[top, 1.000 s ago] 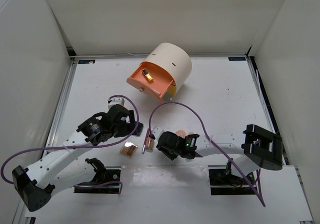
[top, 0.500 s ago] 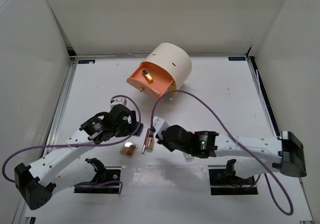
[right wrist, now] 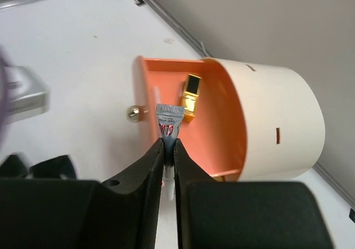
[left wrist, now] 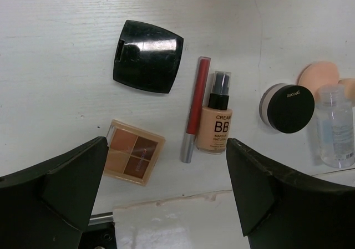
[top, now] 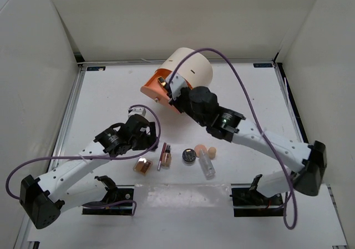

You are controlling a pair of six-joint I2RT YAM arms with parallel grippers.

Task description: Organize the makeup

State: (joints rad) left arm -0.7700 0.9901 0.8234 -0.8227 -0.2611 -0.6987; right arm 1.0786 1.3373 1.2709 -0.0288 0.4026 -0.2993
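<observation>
Loose makeup lies on the table: a black square compact [left wrist: 147, 56], a four-pan eyeshadow palette [left wrist: 135, 159] [top: 143, 166], a red pencil [left wrist: 195, 109], a BB cream bottle [left wrist: 217, 121] [top: 166, 156], a round dark compact [left wrist: 287, 107] [top: 189, 156], peach sponges [top: 206, 150] and a clear tube [left wrist: 335, 128] [top: 207, 166]. My left gripper [top: 147, 143] [left wrist: 166, 149] hovers open above them, holding nothing. My right gripper [right wrist: 168, 143] [top: 173, 91] is shut on a small blue-grey tube [right wrist: 169, 121], held just over the open orange drawer [right wrist: 166, 82].
The cream cylinder box [top: 191, 69] [right wrist: 272, 127] stands at the back centre, its orange drawer pulled out toward the left. A gold-and-black item [right wrist: 192, 95] lies inside the drawer. White walls enclose the table on three sides. Purple cables loop over both arms.
My right arm swung from the makeup cluster up to the drawer with the small tube gripped, uncovering the round compact, sponges and clear tube. The left arm shifted slightly right.
</observation>
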